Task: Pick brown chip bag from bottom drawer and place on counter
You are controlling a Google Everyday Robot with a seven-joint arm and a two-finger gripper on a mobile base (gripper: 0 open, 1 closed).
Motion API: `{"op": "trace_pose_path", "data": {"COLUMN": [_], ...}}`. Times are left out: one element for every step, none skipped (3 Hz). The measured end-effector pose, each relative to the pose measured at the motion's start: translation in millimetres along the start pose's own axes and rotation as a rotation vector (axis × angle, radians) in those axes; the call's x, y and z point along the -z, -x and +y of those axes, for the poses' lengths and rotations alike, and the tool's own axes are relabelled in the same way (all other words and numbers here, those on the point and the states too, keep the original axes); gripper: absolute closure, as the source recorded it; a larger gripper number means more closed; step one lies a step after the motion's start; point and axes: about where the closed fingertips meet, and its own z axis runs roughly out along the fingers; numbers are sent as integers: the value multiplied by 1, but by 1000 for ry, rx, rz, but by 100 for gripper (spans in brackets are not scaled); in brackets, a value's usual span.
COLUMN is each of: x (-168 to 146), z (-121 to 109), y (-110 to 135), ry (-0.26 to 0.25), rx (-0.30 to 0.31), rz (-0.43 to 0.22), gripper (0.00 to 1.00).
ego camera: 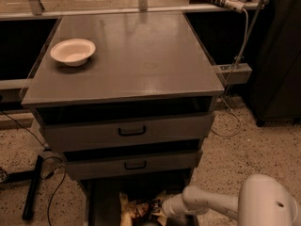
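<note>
The brown chip bag (137,209) lies in the open bottom drawer (103,201) at the lower edge of the camera view, partly cut off by the frame. My white arm reaches in from the lower right, and my gripper (157,211) is down in the drawer at the bag's right side, against it. The counter (141,55) is the broad grey top of the cabinet, well above the gripper.
A white bowl (73,51) sits on the counter's left rear. Two upper drawers with black handles (132,132) are shut above the bottom drawer. Cables and a black bar (33,187) lie on the speckled floor at left. A dark cabinet (277,55) stands at right.
</note>
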Motion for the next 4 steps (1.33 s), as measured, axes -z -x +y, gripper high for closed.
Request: {"op": "trace_pose_path", "data": {"x": [23, 55, 99, 158], "z": [11, 22, 25, 23], "y": [14, 30, 55, 82], "ry": [-5, -21, -52, -89], "rx": [13, 42, 89, 118], "rz": [-30, -53, -49, -9], "gripper": [100, 100, 100, 100]}}
